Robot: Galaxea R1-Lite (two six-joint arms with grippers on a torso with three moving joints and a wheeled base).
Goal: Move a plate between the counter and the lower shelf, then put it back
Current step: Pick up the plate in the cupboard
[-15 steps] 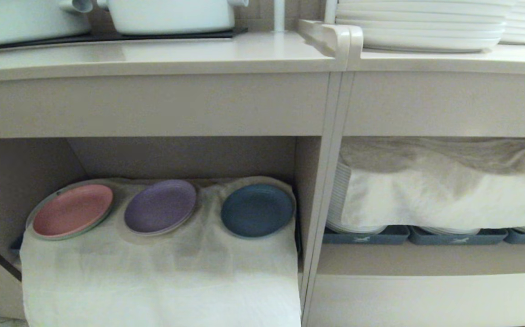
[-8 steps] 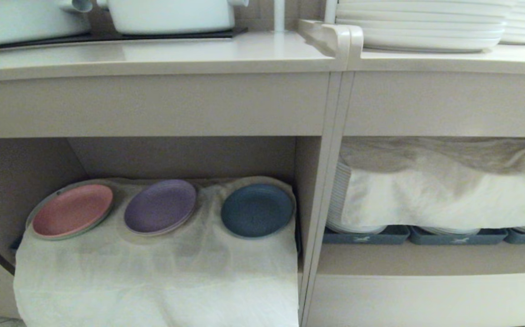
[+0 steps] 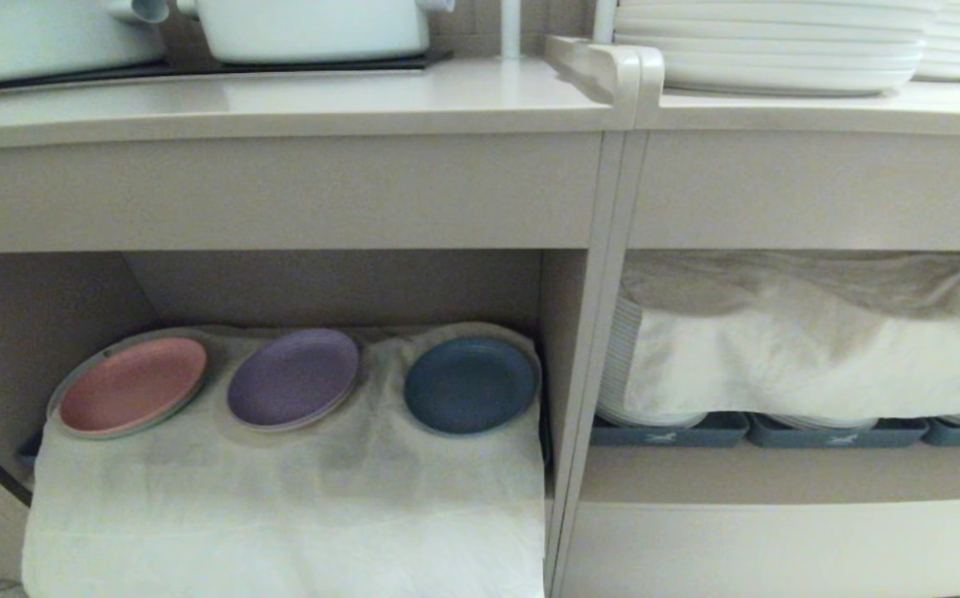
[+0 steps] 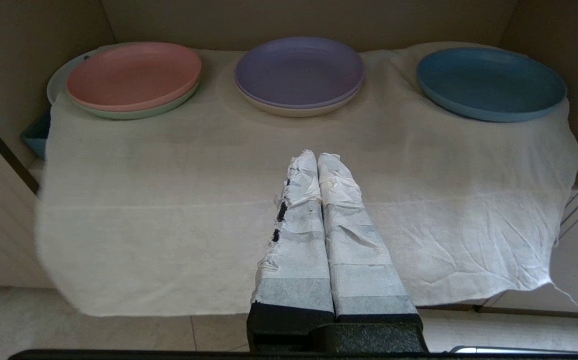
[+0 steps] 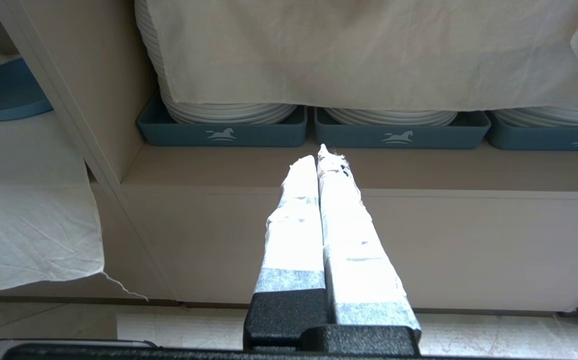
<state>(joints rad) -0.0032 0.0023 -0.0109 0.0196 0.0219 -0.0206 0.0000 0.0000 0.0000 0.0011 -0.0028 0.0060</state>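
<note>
The blue plate [image 3: 470,384] lies flat at the right end of the lower shelf, on the white cloth [image 3: 281,490] that drapes over the shelf's front. It also shows in the left wrist view as the plate [image 4: 491,82] and at the edge of the right wrist view [image 5: 4,90]. The counter [image 3: 281,100] runs above the cubby. My left gripper [image 4: 317,156] hovers shut and empty in front of the cloth, well short of the plates. My right gripper [image 5: 319,152] is shut and empty, facing the neighbouring compartment. Neither arm shows in the head view.
A pink plate [image 3: 133,384] and a purple plate [image 3: 293,378] sit left of the blue one, each on another plate. White pots [image 3: 314,29] stand on the hob, white dinner plates [image 3: 779,46] on the adjoining top. Blue-grey trays [image 5: 221,131] with cloth-covered stacks fill the right compartment.
The hanging front of the white cloth has spread a little to the left and lower. The plates and the right gripper have not moved.
</note>
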